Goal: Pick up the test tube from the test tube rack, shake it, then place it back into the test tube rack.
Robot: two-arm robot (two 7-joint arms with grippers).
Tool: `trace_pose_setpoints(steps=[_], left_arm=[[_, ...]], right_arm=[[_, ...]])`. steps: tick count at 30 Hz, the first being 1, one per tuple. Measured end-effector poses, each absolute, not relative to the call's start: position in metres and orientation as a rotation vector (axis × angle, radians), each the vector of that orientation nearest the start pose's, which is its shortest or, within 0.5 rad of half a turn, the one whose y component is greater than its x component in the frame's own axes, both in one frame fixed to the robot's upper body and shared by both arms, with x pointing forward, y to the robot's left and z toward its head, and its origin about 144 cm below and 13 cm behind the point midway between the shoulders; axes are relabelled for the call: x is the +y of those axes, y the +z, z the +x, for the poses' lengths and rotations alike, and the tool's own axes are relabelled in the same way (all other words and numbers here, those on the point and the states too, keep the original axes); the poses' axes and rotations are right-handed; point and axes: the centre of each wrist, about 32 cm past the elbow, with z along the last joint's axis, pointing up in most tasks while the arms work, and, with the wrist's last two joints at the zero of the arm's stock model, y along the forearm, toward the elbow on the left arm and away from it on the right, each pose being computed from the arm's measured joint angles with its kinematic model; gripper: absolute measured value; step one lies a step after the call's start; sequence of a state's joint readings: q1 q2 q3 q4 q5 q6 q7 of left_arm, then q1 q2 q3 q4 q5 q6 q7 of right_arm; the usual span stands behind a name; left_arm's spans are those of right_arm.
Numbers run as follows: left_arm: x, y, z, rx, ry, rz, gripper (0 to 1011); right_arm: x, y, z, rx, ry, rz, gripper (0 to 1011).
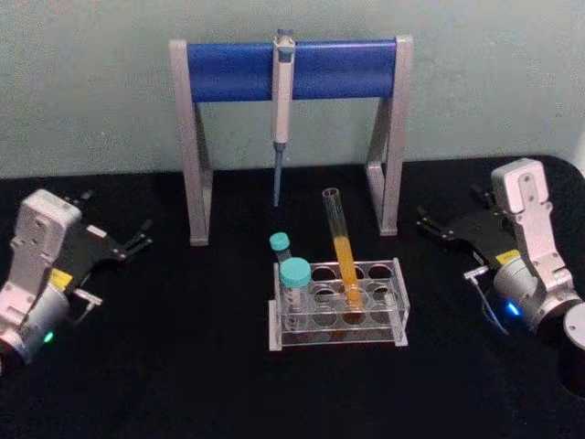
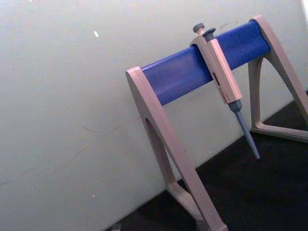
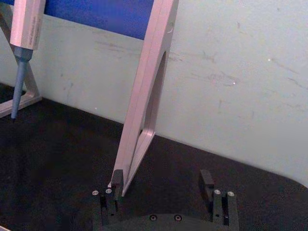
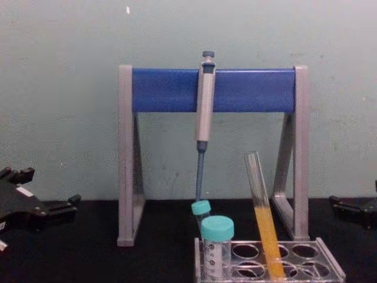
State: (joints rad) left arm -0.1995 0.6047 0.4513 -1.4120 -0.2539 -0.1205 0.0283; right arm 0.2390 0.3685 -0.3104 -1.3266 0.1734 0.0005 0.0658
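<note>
Nearest you, the rack (image 1: 338,311) sits on the black surface (image 1: 183,366). The glass tube (image 1: 341,245) stands tilted in a front hole, beside two teal-capped tubes (image 1: 294,288). Your left claw (image 1: 137,236) and right claw (image 1: 430,222) rest well apart at either side; the right is open, the left appears open. Behind stands the pipette stand (image 1: 291,73).

Lab bench: pipette (image 4: 205,100), test tube rack (image 1: 399,306).
</note>
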Motion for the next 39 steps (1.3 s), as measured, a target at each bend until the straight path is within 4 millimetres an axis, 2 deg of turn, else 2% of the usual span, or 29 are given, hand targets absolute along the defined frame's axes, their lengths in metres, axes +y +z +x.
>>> trace_pose_setpoints(steps=[39], left_arm=[[0.3097, 1.1398, 0.4886, -0.285, 1.248, 0.304, 1001]], right_arm=[[-0.2721, 1.1392, 0.5152, -0.127, -1.289, -0.255, 1000]])
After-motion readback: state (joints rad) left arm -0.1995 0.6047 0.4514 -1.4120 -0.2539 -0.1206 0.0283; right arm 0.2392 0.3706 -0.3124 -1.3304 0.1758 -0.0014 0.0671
